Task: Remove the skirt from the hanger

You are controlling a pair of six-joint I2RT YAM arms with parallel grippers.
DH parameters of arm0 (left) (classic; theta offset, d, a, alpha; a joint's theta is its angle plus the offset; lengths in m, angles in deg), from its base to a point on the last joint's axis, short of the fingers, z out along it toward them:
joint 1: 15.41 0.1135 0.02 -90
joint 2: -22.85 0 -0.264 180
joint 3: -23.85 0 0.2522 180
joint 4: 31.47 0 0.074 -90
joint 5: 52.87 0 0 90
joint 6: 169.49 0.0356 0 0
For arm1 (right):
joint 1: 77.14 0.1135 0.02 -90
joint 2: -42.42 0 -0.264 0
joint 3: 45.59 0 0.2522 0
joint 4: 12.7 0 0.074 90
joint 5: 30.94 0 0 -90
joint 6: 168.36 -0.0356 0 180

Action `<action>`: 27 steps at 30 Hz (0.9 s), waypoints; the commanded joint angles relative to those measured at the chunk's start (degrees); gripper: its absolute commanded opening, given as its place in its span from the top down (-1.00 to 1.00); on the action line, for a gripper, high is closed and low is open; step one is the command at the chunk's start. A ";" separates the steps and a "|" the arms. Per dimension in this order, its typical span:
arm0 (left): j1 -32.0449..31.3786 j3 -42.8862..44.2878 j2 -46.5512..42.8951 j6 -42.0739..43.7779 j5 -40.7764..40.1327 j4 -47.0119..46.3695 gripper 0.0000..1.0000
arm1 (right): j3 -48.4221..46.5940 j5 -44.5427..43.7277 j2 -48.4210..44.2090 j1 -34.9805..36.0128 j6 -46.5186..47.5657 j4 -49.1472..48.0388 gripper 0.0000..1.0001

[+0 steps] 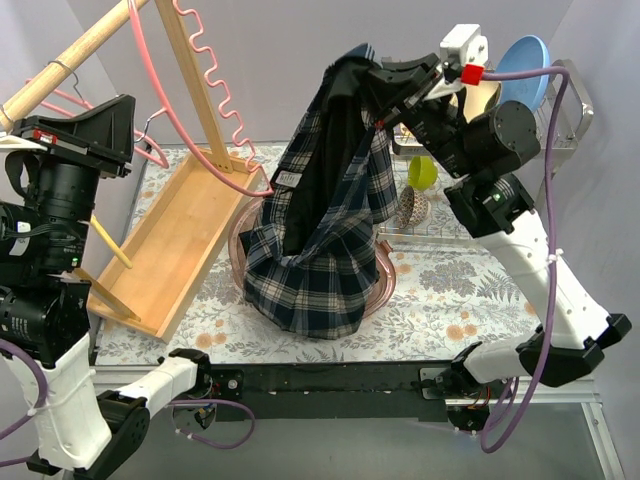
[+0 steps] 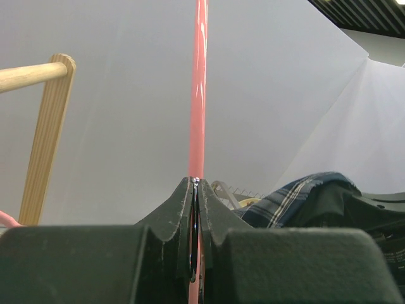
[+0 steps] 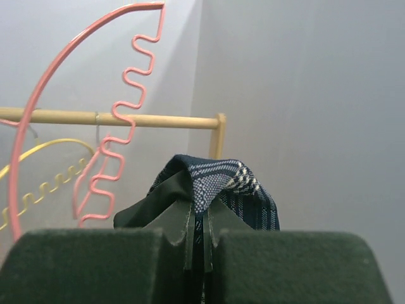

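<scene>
One plaid skirt (image 1: 320, 260), one wavy pink hanger (image 2: 199, 95), one yellow hanger (image 3: 38, 147), one wooden rack (image 1: 175, 240), one blue plate (image 1: 525, 65) and one green cup (image 1: 422, 172) far right.

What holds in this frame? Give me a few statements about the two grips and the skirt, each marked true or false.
1. The left gripper is shut on the pink hanger. True.
2. The right gripper hangs open above the skirt. False: it is shut on a fold of the skirt's upper edge.
3. The skirt's lower part rests on the pink plate. True.
4. The skirt is plain red. False: it is dark plaid with a black lining.
</scene>
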State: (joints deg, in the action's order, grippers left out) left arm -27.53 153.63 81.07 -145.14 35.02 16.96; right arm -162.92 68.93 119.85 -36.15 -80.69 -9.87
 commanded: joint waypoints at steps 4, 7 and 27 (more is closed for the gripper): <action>-0.01 -3.44 -0.03 2.28 -1.93 -2.95 1.00 | -17.96 -8.99 9.13 -0.04 12.08 -7.17 0.97; -0.10 -4.23 -0.21 2.54 -2.02 -3.56 1.00 | -21.59 -7.68 10.81 -0.04 11.21 -6.55 0.97; -0.01 -5.55 0.05 5.09 -7.38 -5.23 1.00 | 56.01 -10.32 -5.02 13.24 -23.76 -23.85 0.97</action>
State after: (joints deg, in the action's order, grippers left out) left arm -27.53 147.91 80.81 -140.74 28.09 14.82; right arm -110.20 60.29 109.44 -22.75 -94.57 -26.24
